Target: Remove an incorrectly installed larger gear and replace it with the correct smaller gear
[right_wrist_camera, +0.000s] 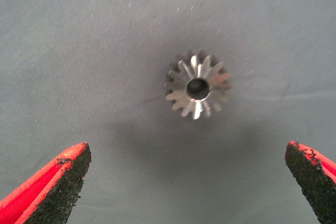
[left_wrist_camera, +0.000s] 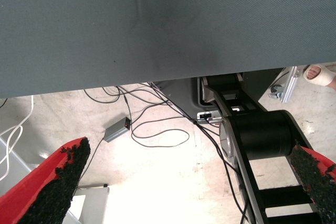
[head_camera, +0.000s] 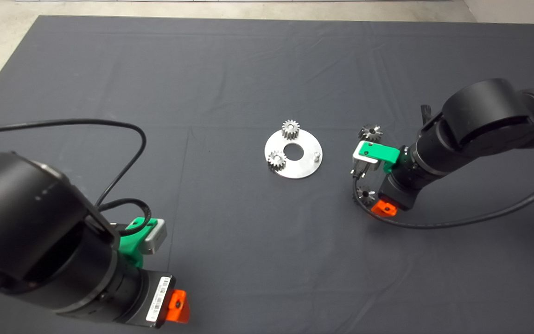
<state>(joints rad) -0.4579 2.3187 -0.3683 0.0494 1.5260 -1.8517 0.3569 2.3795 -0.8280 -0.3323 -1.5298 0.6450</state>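
My right end effector (right_wrist_camera: pixel 186 182) hung wide open over the surface, a loose gear (right_wrist_camera: pixel 198 85) lying flat right of frame centre between my fingers.

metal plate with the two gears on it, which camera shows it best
Head view: the whole plate lies in full view, unblocked. Neither wrist view shows it: left sees floor, right a loose gear.

Silver larger gear (right_wrist_camera: pixel 198 86), dark mat (right_wrist_camera: pixel 79 51)
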